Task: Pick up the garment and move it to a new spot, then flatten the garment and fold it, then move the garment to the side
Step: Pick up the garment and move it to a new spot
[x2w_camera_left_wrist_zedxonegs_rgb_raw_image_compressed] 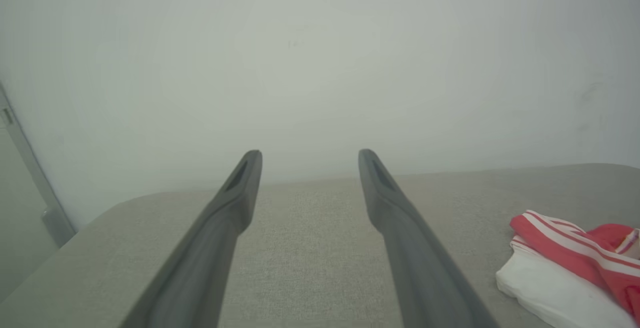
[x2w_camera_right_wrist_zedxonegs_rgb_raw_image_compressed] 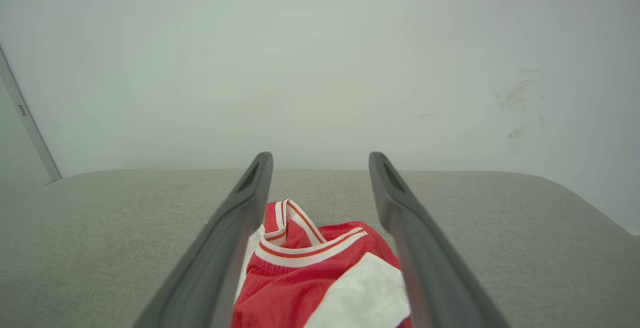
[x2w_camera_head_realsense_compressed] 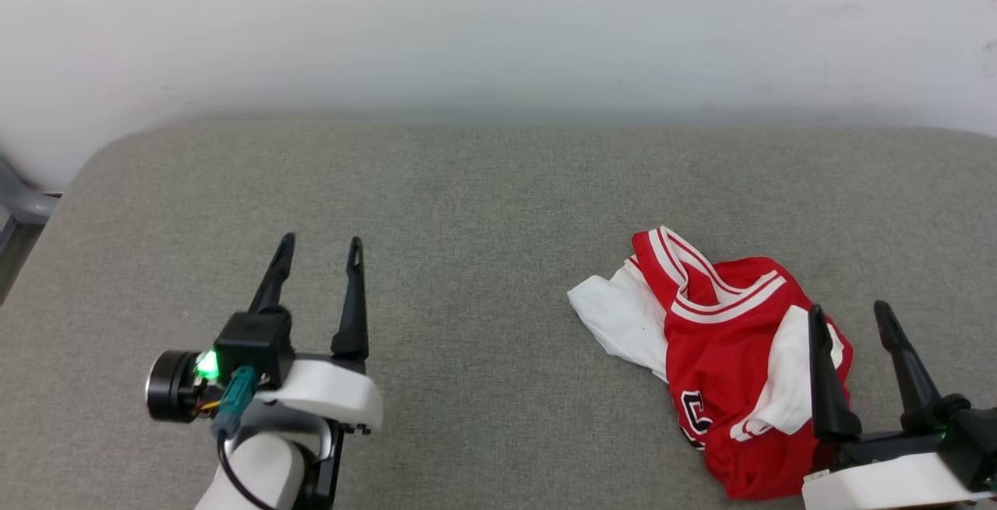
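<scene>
The jersey-style garment (x2w_camera_head_realsense_compressed: 724,339) lies crumpled on the right side of a grey fabric-covered padded surface (x2w_camera_head_realsense_compressed: 483,206), towards its near edge. It is red, with a white sleeve spread out at its left end and another white patch folded over its right side. The red-and-white striped collar trim sits at its far end, and part of a black, white-outlined character shows near its lower left edge.

The right gripper (x2w_camera_head_realsense_compressed: 847,307) is at the garment's near right. Its jaws are spread wide and grasp nothing; the left finger stands in front of the cloth, the right finger just beyond its right edge. In the right wrist view the right gripper (x2w_camera_right_wrist_zedxonegs_rgb_raw_image_compressed: 321,155) frames the bunched garment (x2w_camera_right_wrist_zedxonegs_rgb_raw_image_compressed: 310,278) between its two fingers.

The left gripper (x2w_camera_head_realsense_compressed: 322,241) is well apart from the garment, over bare fabric on the left, its jaws likewise released and empty. In the left wrist view the left gripper (x2w_camera_left_wrist_zedxonegs_rgb_raw_image_compressed: 309,152) points at a pale wall (x2w_camera_left_wrist_zedxonegs_rgb_raw_image_compressed: 320,42), with the garment (x2w_camera_left_wrist_zedxonegs_rgb_raw_image_compressed: 565,278) at the lower right.
</scene>
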Controlling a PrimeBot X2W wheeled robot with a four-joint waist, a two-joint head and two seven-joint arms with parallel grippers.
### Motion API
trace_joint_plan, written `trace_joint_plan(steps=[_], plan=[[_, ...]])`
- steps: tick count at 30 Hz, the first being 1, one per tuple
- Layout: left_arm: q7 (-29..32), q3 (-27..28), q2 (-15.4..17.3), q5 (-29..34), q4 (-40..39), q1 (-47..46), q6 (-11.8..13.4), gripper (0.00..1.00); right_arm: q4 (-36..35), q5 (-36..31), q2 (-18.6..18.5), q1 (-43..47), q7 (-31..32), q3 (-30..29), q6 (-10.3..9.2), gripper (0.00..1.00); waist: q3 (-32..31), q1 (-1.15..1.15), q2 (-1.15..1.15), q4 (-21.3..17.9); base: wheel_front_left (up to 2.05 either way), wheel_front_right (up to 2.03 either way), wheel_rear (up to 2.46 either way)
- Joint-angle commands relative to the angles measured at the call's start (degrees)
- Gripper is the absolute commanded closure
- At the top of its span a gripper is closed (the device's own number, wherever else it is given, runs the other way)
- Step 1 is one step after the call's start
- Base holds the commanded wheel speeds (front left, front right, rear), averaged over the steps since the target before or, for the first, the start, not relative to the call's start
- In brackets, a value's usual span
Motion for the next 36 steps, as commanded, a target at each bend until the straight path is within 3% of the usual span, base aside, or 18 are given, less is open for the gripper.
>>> trace_joint_plan(steps=[1, 6, 7, 14, 21, 36], plan=[[-0.1, 1.0, -0.5, 0.7, -0.5, 1.3, -0.3, 0.0, 0.2, 0.2, 0.1, 1.0, -0.1, 0.2, -0.04, 0.0, -0.4, 0.0, 0.0, 0.1, 0.0, 0.0, 0.0], [-0.1, 6.3, -2.3, 2.7, -1.8, 6.6, -2.0, 0.0, 0.6, 0.6, 0.1, 1.7, -0.1, 0.4, -0.04, 0.0, -1.3, 0.0, 0.0, 0.0, 0.0, 0.0, 0.0], [-0.1, 8.8, -3.6, 4.2, -2.8, 9.5, -3.4, 0.0, 0.7, 0.9, 0.1, 2.3, -0.1, 0.3, -0.04, 0.0, -1.7, 0.0, 0.0, -0.2, 0.0, 0.0, 0.0], [-0.1, 13.3, -6.4, 7.5, -3.9, 14.6, -6.6, 0.0, 1.1, 1.2, 0.1, 2.9, -0.1, 0.1, -0.04, 0.0, -2.3, 0.0, 0.0, -0.4, 0.0, 0.0, 0.0], [-0.1, 15.8, -9.2, 10.4, -4.0, 17.7, -8.4, 0.0, 1.9, 1.4, 0.1, 3.5, -0.1, 0.4, -0.04, 0.0, -2.8, 0.0, 0.0, -0.2, 0.0, 0.0, 0.0], [-0.2, 18.5, -11.6, 14.3, -2.2, 19.3, -11.2, 0.0, 4.2, 1.3, 0.1, 4.0, -0.1, 0.5, -0.04, 0.0, -3.4, 0.0, 0.0, 0.1, 0.0, 0.0, 0.0]])
